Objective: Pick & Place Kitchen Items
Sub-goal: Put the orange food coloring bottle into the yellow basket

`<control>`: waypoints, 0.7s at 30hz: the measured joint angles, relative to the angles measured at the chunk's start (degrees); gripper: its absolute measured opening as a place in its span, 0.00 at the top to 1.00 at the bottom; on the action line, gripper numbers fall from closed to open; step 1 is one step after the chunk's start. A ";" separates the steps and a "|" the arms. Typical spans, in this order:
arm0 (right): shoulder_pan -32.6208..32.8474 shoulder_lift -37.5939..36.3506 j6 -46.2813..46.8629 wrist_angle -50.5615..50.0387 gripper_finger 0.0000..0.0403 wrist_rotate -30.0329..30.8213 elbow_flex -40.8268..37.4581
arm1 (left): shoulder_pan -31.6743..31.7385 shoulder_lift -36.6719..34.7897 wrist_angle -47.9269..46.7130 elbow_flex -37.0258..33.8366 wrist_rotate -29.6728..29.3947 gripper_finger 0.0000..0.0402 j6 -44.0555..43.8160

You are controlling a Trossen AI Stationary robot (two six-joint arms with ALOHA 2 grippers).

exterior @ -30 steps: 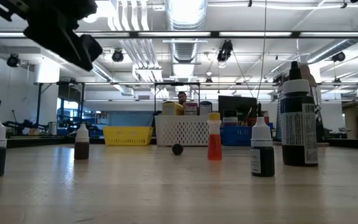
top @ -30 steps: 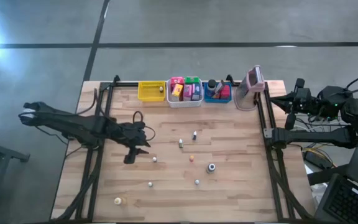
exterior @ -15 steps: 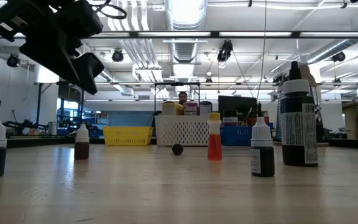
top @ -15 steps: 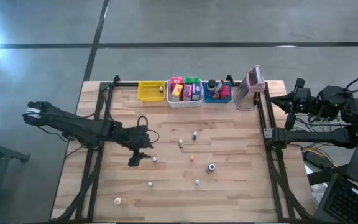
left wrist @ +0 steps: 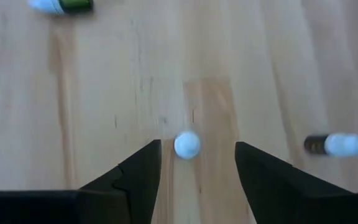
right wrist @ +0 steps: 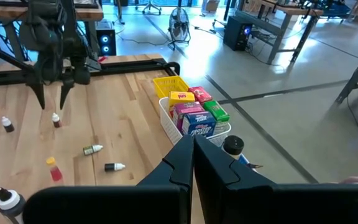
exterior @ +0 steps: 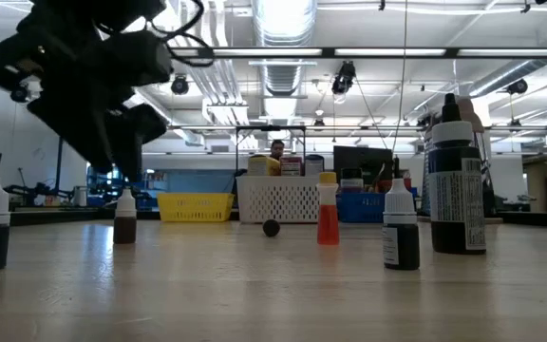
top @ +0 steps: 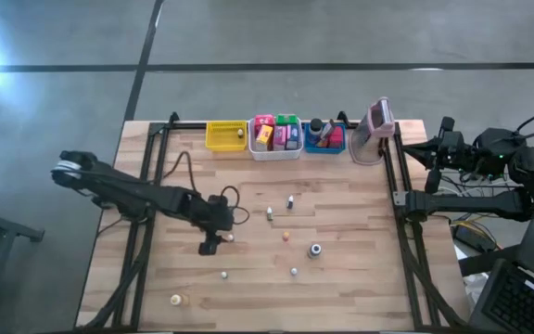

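Observation:
My left gripper points down with its fingers open above a small brown dropper bottle that stands upright on the wood. In the left wrist view the bottle's white cap shows just ahead of the gap between my fingertips. The low view shows the gripper still above the bottle, apart from it. Several more small bottles stand or lie around the table's middle. Coloured packets sit in the white bin. My right gripper waits shut over the table's right edge.
A yellow bin, a white bin and a blue bin line the far edge, with a pink-grey upright device to their right. A bigger dark bottle and an orange one stand right of my left gripper.
My left arm has reached farther toward the table's right and near edges, and its gripper has come down toward the small brown bottle. The bottles have stayed where they were.

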 joint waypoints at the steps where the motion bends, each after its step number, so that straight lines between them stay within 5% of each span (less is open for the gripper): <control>1: 0.00 0.00 0.15 0.02 0.98 0.02 -0.02 | 0.00 0.82 -0.97 0.45 0.00 0.48 -0.02; 21: 0.00 0.00 -0.03 0.01 0.98 0.00 -0.02 | -0.09 9.40 0.50 3.02 -0.07 0.48 -0.08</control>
